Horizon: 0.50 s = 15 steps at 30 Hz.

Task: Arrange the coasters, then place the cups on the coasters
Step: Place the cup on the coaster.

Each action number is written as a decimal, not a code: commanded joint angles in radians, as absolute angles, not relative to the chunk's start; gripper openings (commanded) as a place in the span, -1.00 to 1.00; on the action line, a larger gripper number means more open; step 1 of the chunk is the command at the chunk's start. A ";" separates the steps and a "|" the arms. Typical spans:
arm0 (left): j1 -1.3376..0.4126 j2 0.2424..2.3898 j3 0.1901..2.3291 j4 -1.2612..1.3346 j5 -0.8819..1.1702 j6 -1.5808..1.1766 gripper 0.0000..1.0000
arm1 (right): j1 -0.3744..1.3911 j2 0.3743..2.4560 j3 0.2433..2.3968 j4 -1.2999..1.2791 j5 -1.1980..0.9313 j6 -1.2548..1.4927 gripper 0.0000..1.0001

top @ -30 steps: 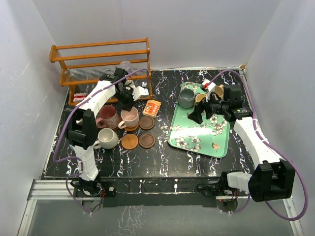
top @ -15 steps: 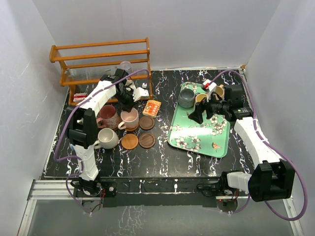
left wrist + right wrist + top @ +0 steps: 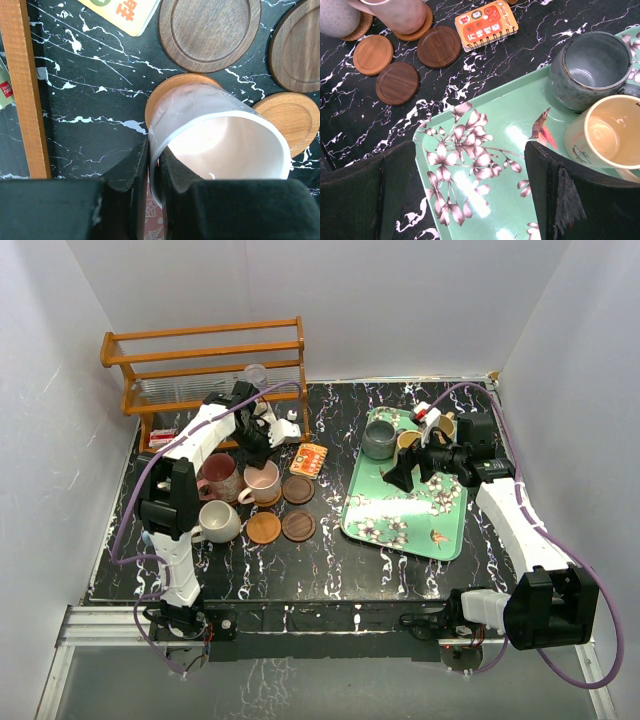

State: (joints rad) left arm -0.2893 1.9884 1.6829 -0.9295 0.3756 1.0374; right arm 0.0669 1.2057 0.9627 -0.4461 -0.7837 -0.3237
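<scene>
My left gripper [image 3: 154, 155] is shut on the rim of the pink cup [image 3: 220, 140], one finger inside and one outside. The cup sits over a light orange coaster [image 3: 170, 87]. Around it lie two dark coasters [image 3: 209, 30] [image 3: 297, 47] and a light one [image 3: 292, 120]. In the top view the pink cup [image 3: 264, 480] stands beside the maroon cup [image 3: 220, 477] and the off-white cup [image 3: 218, 521]. My right gripper [image 3: 470, 155] hangs open over the green tray [image 3: 470, 200], empty, near the grey cup [image 3: 590, 67] and the yellow cup [image 3: 610, 132].
A wooden rack [image 3: 205, 370] with a small clear plastic cup [image 3: 256, 372] stands at the back left. An orange patterned card [image 3: 313, 459] lies between the coasters and the tray [image 3: 400, 530]. White walls close in on three sides.
The left arm has shifted only very slightly with the pink cup. The right gripper stays open over the tray.
</scene>
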 commanded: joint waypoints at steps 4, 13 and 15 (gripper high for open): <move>-0.280 1.983 1.701 -0.980 0.432 1.053 -1.00 | 0.059 1.206 0.959 -0.420 -0.805 -0.338 0.80; -0.279 1.992 1.704 -0.978 0.426 1.052 -1.00 | 0.054 1.206 0.959 -0.422 -0.812 -0.339 0.81; -0.280 1.994 1.705 -0.976 0.429 1.051 -1.00 | 0.053 1.207 0.958 -0.422 -0.812 -0.339 0.81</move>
